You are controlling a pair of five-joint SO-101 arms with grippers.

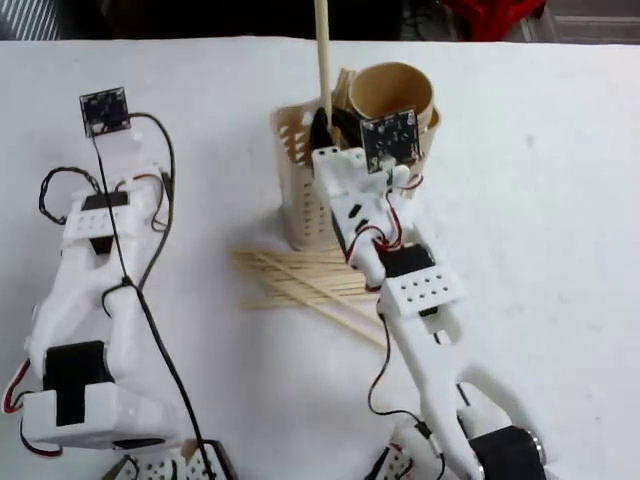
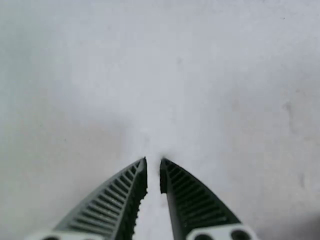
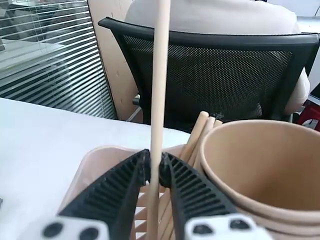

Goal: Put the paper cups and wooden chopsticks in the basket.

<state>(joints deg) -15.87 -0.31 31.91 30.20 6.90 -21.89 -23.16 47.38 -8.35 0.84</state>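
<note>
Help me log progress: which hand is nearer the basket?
Right. The right hand is over the basket, gripping a chopstick; the left hand is over bare table, well aside.

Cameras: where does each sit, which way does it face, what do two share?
High view: fixed overhead, looking down on table; left arm and right arm show.
Left wrist view: left wrist, facing bare table; slightly open left pincer shows.
Right wrist view: right wrist, facing over basket toward a chair; right pincer clamps a chopstick.
Shared: high and right wrist views show basket, chopstick, paper cup.
</note>
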